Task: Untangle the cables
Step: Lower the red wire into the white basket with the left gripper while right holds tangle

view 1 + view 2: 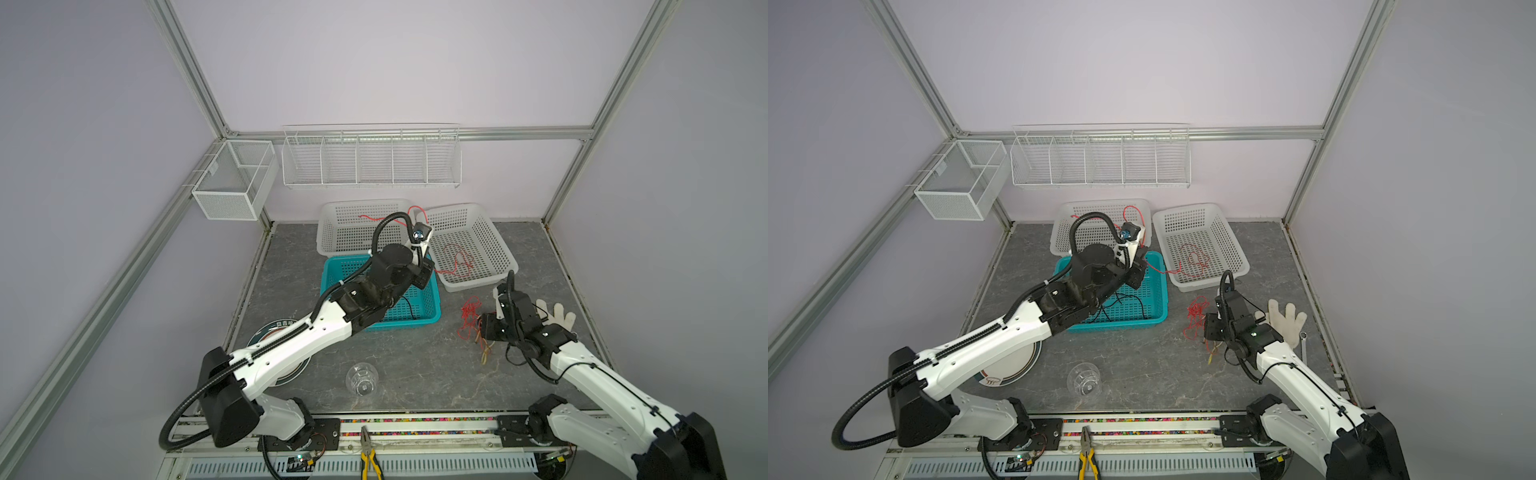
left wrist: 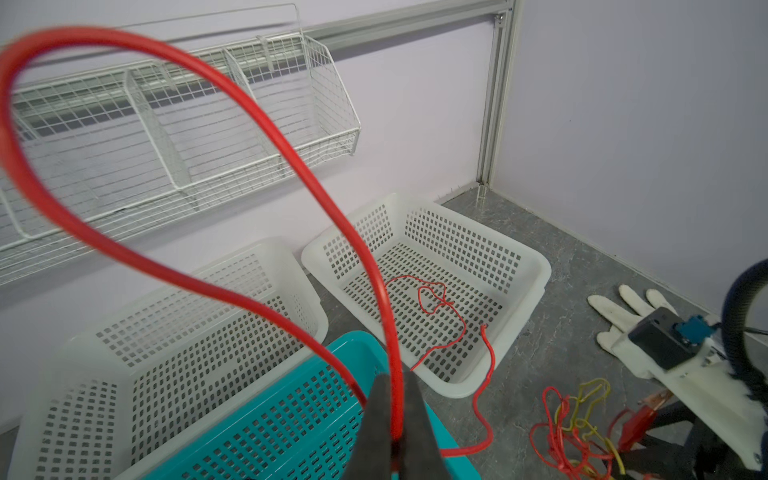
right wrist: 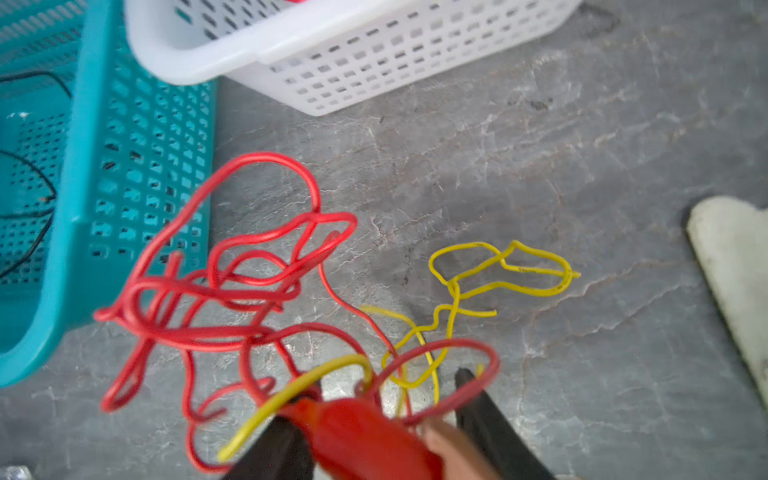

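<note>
Left pincer (image 2: 395, 384) pinches a red cable (image 2: 390, 332); right pincer (image 3: 386, 386) holds a red piece of the cable tangle (image 3: 232, 286).

No text reads cleanly in any view. Plate (image 1: 259, 337), lower left in a top view: printed characters (image 1: 286, 322) on its dark rim, partly hidden and too small to make out; a small brown mark (image 1: 992, 380) on its white face, lower left in a top view, also not decipherable. Yellow cable (image 3: 528, 270), right of centre in the right wrist view: tiny dark print along the sleeve, unreadable.
</note>
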Controlling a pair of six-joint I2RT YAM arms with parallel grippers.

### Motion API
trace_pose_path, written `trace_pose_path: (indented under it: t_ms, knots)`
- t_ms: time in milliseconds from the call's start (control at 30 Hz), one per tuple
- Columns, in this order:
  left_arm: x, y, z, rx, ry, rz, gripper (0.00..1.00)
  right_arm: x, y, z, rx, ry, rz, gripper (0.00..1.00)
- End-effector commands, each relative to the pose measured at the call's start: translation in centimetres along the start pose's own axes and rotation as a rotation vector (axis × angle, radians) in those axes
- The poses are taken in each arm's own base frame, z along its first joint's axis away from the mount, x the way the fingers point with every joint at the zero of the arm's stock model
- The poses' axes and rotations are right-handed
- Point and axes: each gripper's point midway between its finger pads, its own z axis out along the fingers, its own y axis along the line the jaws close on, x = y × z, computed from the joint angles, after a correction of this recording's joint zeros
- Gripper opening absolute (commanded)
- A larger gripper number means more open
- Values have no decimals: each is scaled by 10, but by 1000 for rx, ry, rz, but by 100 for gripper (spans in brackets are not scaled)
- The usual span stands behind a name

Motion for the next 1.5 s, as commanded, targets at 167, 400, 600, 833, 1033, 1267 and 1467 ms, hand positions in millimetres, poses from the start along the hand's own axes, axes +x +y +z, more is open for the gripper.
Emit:
trace_pose_path:
  t_ms: [167,400,600,833,1033,1267,1467]
  knots:
    - [6,-27,60,57,105,10,0,-45,28,-54,-148,-196,-25,78]
    - [1,-38,95,83,114,15,0,-32,18,-59,-123,-180,-42,78]
    - [13,-43,141,129,176,-42,0,-9,13,-43,-127,-124,-19,77]
    - [46,-45,201,157,285,-115,0,5,7,-37,-131,-116,12,76]
    - [79,-53,224,193,359,-157,0,11,6,-36,-141,-111,13,76]
    - [94,-62,226,236,381,-180,10,13,9,-31,-152,-96,6,76]
    - [88,-64,220,258,366,-187,47,12,10,-30,-160,-103,7,76]
